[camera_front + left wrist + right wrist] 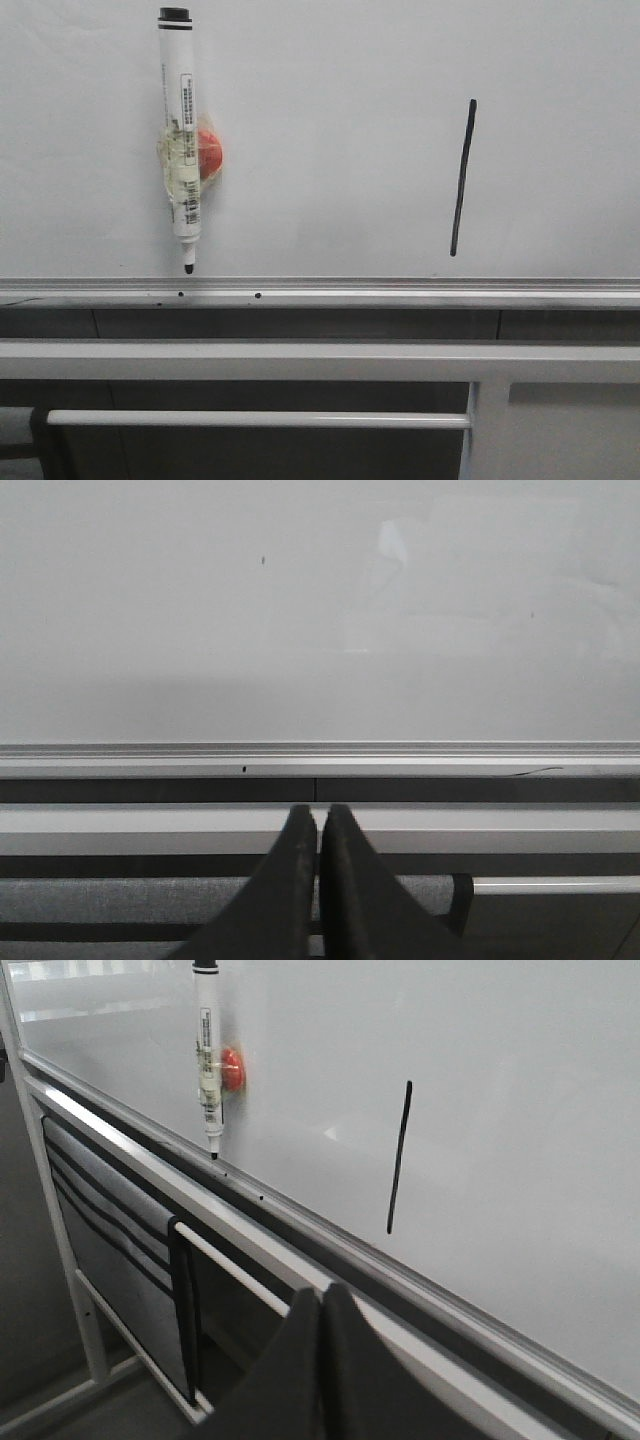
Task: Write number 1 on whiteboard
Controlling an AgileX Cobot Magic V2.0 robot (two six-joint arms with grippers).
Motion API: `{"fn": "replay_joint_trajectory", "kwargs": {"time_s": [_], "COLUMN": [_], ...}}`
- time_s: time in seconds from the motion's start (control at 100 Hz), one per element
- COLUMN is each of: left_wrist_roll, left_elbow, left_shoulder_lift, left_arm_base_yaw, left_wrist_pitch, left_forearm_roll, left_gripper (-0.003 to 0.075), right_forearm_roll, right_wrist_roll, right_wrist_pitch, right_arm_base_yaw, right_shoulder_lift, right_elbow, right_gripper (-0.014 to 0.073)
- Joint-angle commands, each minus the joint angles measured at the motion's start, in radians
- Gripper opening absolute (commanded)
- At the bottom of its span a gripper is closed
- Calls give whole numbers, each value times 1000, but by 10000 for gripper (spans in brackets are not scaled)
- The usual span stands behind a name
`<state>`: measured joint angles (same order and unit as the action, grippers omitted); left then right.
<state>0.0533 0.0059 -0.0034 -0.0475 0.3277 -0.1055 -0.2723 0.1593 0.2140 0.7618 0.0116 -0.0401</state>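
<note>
Left hand: black fingers pressed together, nothing between them, below the silver aluminium edge rail of the large plain white glossy whiteboard, in front of the white horizontal metal bars. Right hand: fingers also closed together, empty, low and off the board, just under the same rail.

Landmark = edge rail. The number 1, a thin black slightly slanted marker stroke, sits on the board's right part, its lower end a bit above the rail. Well to its left hangs a white-bodied marker pen w/ black cap, tip down, ending just above the rail, stuck to the board by a red round magnet & clear tape.
</note>
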Motion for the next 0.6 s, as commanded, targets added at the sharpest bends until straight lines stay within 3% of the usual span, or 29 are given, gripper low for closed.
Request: {"fn": "replay_joint_trajectory", "kwargs": {"time_s": [0.0, 0.26, 0.35, 0.44, 0.59], "left_wrist_roll": [-1, -1, -1, -1, -1], "left_elbow": [7, 7, 7, 7, 7], "left_shoulder_lift": [-24, -24, -24, -24, -24], "left_arm_base_yaw": [2, 2, 2, 2, 2], "left_wrist_pitch": [-68, -68, -69, -69, -69], "left_forearm_roll": [-7, -7, -7, -7, -7], "left_gripper": [-20, -20, -20, -20, -20], "right_forearm_roll": [-76, 192, 278, 340, 340], "right_wrist_roll": [-9, -11, -115, -202, -205], "right_wrist_pitch": [-75, -75, -20, -22, -13], "right_arm_base_yaw": [-4, -22, -51, -115, -297], "right_shoulder_lift": [13, 13, 9, 7, 5], "right_elbow": [-22, 83, 80, 80, 80], "right_gripper": [-64, -64, -63, -64, -64]}}
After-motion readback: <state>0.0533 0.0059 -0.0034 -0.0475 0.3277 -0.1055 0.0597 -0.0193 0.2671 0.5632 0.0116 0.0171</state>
